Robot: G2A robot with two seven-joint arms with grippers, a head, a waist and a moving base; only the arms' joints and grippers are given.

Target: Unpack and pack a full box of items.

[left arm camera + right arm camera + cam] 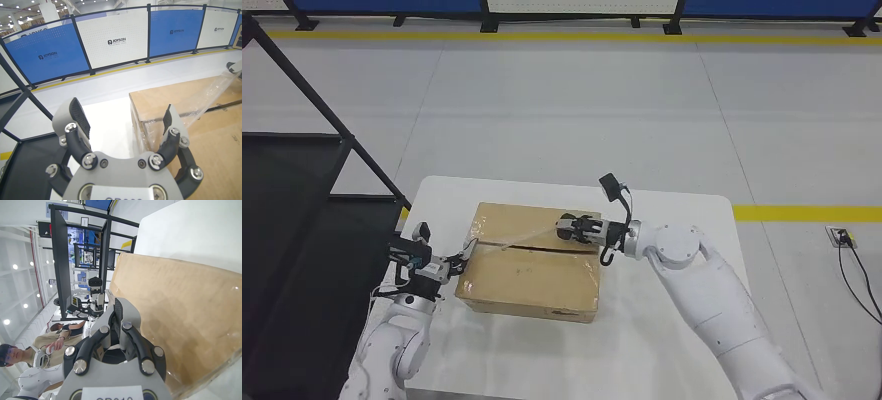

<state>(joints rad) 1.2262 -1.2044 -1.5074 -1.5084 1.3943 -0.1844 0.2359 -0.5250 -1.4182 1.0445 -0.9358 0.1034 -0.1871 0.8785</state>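
A closed cardboard box (532,275) sits mid-table. A clear tape strip (517,240) is peeled up off its top seam and stretches from the box's left end to my right gripper (567,231), which is shut on it above the box's right part. In the right wrist view the shut gripper (116,304) pinches the glossy tape (189,323), which runs out over the box. My left gripper (124,117) is open and holds nothing, by the middle of the box's (208,151) left edge, where the tape (213,94) lifts off. In the top view this left gripper's right finger is at that edge.
The white table (662,330) has bare room on the right and in front of the box. A black frame rack (302,250) stands close against the table's left side, behind my left arm. Blue and white fence panels (117,43) line the far floor.
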